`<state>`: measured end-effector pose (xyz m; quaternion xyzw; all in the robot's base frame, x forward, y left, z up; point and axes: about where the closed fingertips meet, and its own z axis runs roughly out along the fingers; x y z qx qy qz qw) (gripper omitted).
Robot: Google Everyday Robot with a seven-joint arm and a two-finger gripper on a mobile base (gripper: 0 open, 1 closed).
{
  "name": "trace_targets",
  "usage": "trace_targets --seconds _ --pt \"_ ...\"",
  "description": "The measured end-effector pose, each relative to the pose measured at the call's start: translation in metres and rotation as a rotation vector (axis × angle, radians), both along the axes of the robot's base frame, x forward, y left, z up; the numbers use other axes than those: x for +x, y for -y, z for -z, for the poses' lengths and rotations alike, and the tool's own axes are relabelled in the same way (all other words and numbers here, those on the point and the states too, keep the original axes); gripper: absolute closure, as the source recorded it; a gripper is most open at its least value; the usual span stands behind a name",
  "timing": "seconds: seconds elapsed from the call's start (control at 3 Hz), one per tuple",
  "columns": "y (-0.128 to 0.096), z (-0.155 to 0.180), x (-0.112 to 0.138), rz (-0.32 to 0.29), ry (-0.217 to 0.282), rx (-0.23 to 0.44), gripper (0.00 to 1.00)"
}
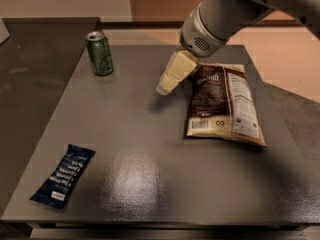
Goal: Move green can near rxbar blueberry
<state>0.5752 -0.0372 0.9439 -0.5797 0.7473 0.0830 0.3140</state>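
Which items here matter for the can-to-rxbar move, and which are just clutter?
Job: green can, upright, far left of the table; rxbar blueberry, flat, near-left corner; gripper, above the table beside the chip bag's top-left corner.
Lying about: chip bag, flat on the right.

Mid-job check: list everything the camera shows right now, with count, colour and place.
green can: one, dark green with a silver top, upright near the table's far left corner.
rxbar blueberry: one, dark blue with white text, flat near the near left corner.
chip bag: one, brown and cream, flat, right of centre.
table: one, dark grey, bearing all three.
arm: one, pale grey, entering from the upper right.
gripper: one, cream, over the table beside the chip bag's far left corner, well apart from the green can.
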Motion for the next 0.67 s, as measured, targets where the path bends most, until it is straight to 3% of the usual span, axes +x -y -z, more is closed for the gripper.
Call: trace_targets --seconds 0.67 --pt "-0.072 0.004 0.058 0.041 0.023 0.14 0.0"
